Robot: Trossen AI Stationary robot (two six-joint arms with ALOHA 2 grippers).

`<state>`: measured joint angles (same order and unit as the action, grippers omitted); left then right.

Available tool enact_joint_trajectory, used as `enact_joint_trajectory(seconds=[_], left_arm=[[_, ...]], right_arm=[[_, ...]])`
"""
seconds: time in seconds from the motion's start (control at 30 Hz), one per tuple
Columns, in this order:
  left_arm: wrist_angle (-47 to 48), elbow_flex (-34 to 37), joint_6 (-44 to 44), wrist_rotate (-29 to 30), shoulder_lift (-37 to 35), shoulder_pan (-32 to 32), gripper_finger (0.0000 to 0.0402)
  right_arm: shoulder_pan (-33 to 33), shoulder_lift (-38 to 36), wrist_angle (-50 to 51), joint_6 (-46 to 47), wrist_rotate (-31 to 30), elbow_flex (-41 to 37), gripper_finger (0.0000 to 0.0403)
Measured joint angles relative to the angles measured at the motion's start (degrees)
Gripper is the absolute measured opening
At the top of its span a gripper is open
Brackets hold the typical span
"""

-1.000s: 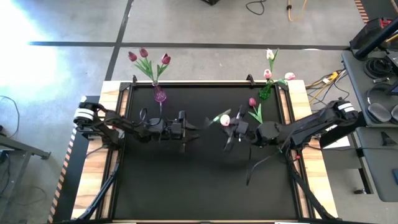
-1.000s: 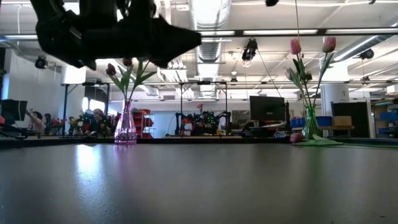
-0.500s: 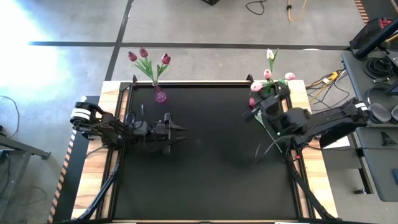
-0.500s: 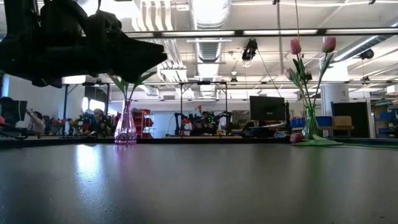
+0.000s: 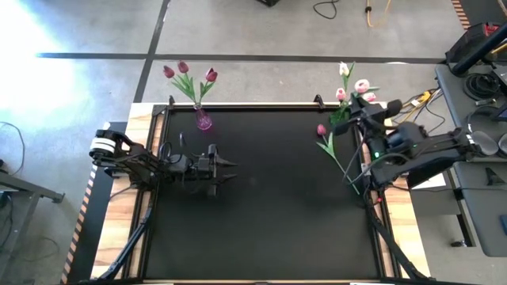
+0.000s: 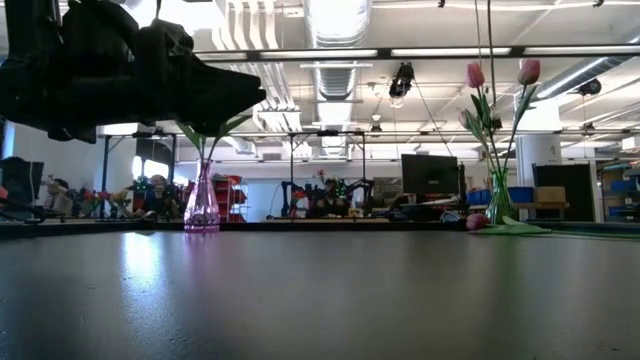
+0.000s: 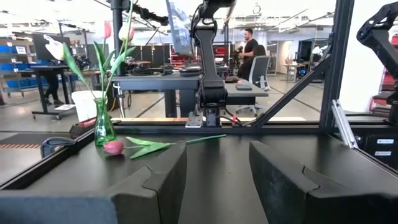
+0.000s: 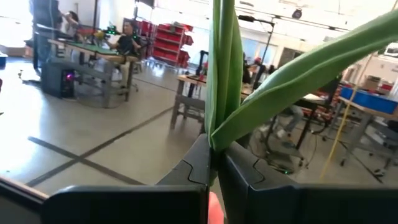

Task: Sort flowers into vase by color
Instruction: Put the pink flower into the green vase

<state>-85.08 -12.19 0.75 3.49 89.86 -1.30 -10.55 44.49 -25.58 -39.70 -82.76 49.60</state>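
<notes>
Right gripper [image 5: 366, 108] at two o'clock on the table [image 5: 261, 229], jaws pinched on a pale pink tulip [image 5: 362, 85] (green stem [image 8: 221, 68] clamped between the fingers). Green vase [image 7: 103, 127] just beside, with three pale tulips. Magenta tulip [image 5: 322, 130] lying flat nearby. Purple vase [image 5: 203, 120] at eleven o'clock, three magenta tulips [image 5: 183, 68] inside. Left gripper [image 5: 225, 168] at nine o'clock, fingers [image 7: 161, 180] spread, empty.
</notes>
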Motion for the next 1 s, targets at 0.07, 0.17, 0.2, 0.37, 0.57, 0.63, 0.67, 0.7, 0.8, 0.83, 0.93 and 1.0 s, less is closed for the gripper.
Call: enact_joint_trajectory(seconds=[0.07, 0.17, 0.2, 0.37, 0.57, 0.63, 0.67, 0.7, 0.8, 0.83, 0.93, 1.0], left_arm=[[0.0, 0.0, -0.02, 0.26, 0.0, 0.0, 0.0159], [0.0, 0.0, -0.08, 0.34, 0.0, 0.0, 0.0159], [0.0, 0.0, -0.25, 0.34, 0.0, 0.0, 0.0159], [0.0, 0.0, -0.26, 0.39, 0.02, 0.0, 0.0159], [0.0, 0.0, -0.26, 0.45, 0.02, 0.0, 0.0159], [0.0, 0.0, -0.26, 0.47, 0.04, 0.0, 0.0159], [0.01, 0.0, -0.26, 0.48, 0.04, 0.0, 0.0159], [0.0, 0.0, -0.26, 0.48, 0.04, 0.0, 0.0159], [0.0, 0.0, -0.26, 0.48, 0.04, 0.0, 0.0159], [0.01, 0.0, -0.26, 0.48, 0.04, 0.0, 0.0159], [0.02, 0.0, -0.26, 0.48, 0.04, 0.0, 0.0159], [0.01, 0.0, -0.25, 0.48, 0.04, 0.0, 0.0159]], right_arm=[[0.7, -0.57, 0.11, -0.14, 0.03, -0.22, 0.0012], [2.57, -1.33, 0.18, -0.39, 0.04, -0.81, 0.0012], [3.4, -1.5, 0.22, -0.39, 0.04, -1.0, 0.0012], [8.94, -1.75, 1.51, 1.04, 2.0, -2.41, 0.0012], [17.75, -1.75, 1.72, 4.61, 6.07, -5.76, 0.0012], [20.6, -1.75, 1.78, 6.14, 7.66, -6.77, 0.0012], [21.97, -1.75, 1.77, 7.22, 8.63, -7.25, 0.0012], [23.28, -1.75, 1.77, 8.32, 9.68, -7.75, 0.0012], [26.78, -1.73, 1.84, 11.73, 11.97, -9.16, 0.0012], [27.91, -1.73, 1.86, 12.71, 12.83, -9.63, 0.0012], [30.48, -1.73, 1.84, 15.08, 13.8, -10.89, 0.0012], [31.88, -1.75, 1.84, 16.59, 13.86, -11.8, 0.0012]])
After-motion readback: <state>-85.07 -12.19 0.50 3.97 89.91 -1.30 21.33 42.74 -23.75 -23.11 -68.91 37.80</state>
